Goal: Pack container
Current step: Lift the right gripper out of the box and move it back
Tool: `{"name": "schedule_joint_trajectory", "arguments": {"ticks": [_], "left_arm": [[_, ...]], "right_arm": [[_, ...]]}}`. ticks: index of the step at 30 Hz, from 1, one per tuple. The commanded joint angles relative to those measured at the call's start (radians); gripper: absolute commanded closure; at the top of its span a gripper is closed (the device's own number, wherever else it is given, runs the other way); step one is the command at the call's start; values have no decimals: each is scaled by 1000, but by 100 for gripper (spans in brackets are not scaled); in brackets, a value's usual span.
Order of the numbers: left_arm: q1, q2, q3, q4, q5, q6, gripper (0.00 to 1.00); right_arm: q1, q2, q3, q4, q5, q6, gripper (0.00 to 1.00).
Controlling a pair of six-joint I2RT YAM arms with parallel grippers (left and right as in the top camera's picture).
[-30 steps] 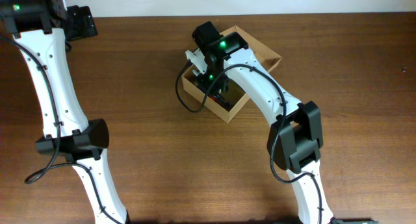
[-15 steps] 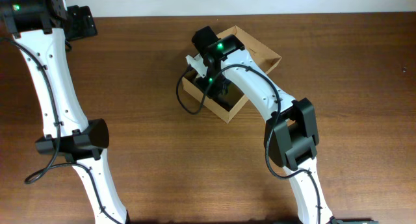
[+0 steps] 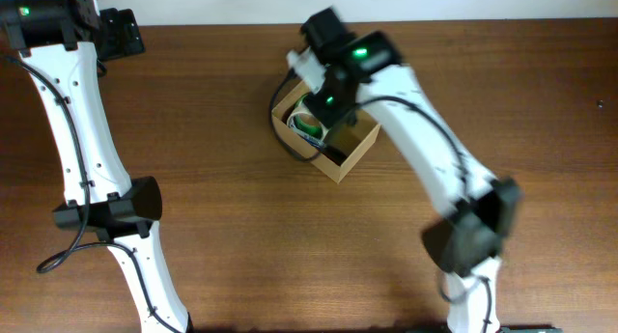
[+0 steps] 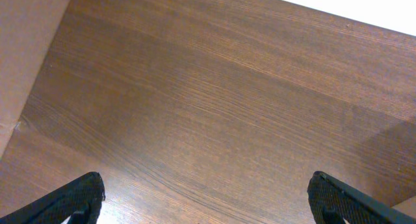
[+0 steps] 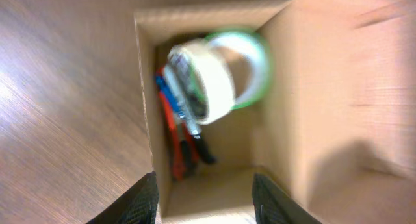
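The container (image 3: pixel 352 155) is an open tan cardboard box at the table's far middle. In the right wrist view its inside wall (image 5: pixel 312 120) shows. A white tape roll (image 5: pixel 203 81) and a green tape roll (image 5: pixel 255 62) lean inside it, over red, blue and black pens (image 5: pixel 177 143). The rolls also show from overhead (image 3: pixel 309 124). My right gripper (image 3: pixel 326 107) hovers above the box, open and empty (image 5: pixel 207 201). My left gripper (image 3: pixel 121 34) is at the far left corner, open and empty over bare wood (image 4: pixel 211 201). The flap lid is hidden under my right arm.
The wooden table (image 3: pixel 222 227) runs to a far edge near my left gripper. A tan surface (image 4: pixel 23 62) fills the left edge of the left wrist view. The right arm's cable (image 3: pixel 280 145) loops beside the box's left wall.
My right gripper has risen out of the box and the arm has swung toward the far right. The tape rolls now show inside. The left arm has not moved.
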Motion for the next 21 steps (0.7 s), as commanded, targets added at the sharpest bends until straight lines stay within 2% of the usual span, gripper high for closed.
{"name": "schedule_joint_trajectory", "arguments": {"ticks": [1,4,8,10,14,18,21], "left_arm": [[5,-20,-4,0,0,8,0],[5,-20,-4,0,0,9,0],[5,-20,-4,14,2,8,0],[5,-20,-4,58,1,8,0],[5,-20,-4,52,16,8,0],[5,-20,-4,51,101,8,0],[5,-20,-4,55,160,8,0]], "right_arm": [[-61,-193,40,-1,98,47,52],[-147,-308,35,0,128,84,51],[-376,-435,-40,25,107,174,53],[-492,-467,-109,49,22,212,57],[-678,-463,-300,82,-213,270,82],[-718,-380,-519,164,-256,354,92],[-699,-292,-594,236,-292,393,96]]}}
